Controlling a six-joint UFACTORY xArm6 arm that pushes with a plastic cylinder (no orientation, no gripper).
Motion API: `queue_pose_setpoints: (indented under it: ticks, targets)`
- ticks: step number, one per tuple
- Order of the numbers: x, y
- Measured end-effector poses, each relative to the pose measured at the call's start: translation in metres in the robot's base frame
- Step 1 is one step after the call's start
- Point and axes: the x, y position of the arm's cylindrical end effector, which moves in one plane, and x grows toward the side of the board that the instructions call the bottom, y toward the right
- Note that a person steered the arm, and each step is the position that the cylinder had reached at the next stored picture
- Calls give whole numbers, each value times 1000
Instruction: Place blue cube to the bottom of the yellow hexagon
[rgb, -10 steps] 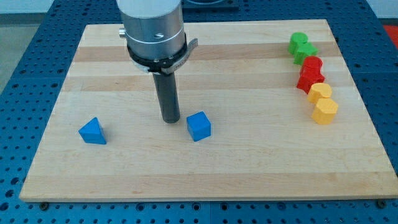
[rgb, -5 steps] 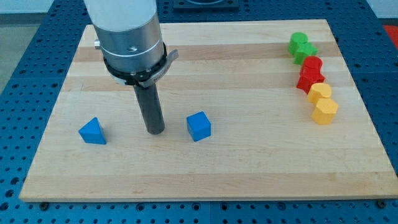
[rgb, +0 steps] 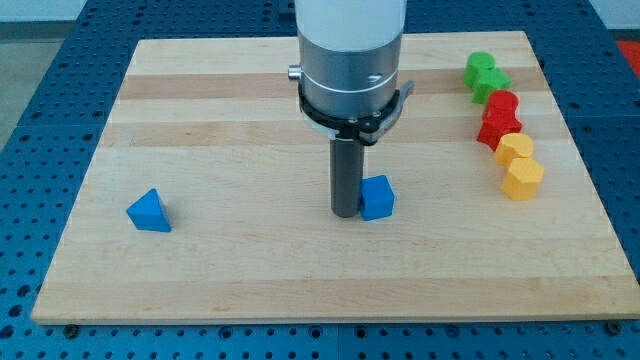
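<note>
The blue cube sits on the wooden board near the middle, a little toward the view's right. My tip is right against the cube's left side. The yellow hexagon lies at the view's right, the lowest block in a column there, well to the right of the cube and slightly above its level. A second yellow block sits just above the hexagon.
Above the yellow blocks stand two red blocks and two green blocks along the right edge. A blue triangular block lies at the view's left. The board's edge runs along the bottom.
My tip swung to the left, then came back right and met the blue cube. The cube has slid to the right, toward the yellow hexagon.
</note>
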Motion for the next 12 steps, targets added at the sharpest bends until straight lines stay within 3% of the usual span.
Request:
queue_pose_setpoints:
  ticks: [5,11,12]
  targets:
    - [-23,-3]
    - [-2,75]
    - [5,43]
